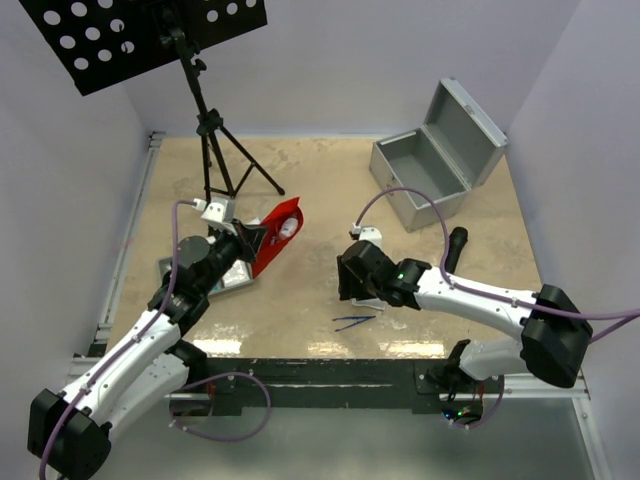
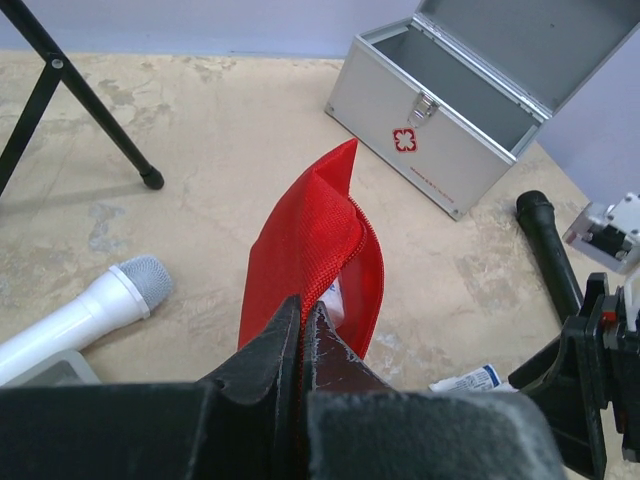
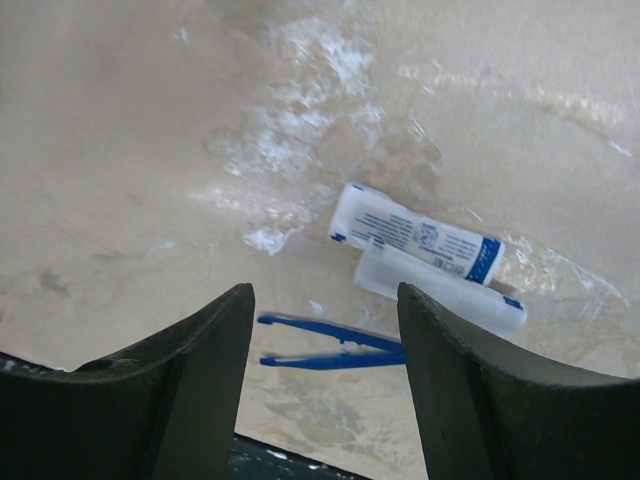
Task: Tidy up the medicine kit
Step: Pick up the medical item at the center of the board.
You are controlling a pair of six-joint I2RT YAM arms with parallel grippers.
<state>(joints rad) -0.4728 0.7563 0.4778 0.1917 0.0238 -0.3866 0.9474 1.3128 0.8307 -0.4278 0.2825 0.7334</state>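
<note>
Medicine case stands open at one o'clock on the table. Left claw pinches the red pouch at nine o'clock; right claw hangs spread above blue tweezers.

left fingers together, right fingers apart

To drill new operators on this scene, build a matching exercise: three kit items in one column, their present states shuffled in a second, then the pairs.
Things:
1. silver-grey metal hinged case
2. red fabric pouch
3. blue plastic tweezers

States:
A. lying flat on the table
B. pinched in the shut left gripper
C. standing with its lid open

Pairs: 1-C, 2-B, 3-A
</note>
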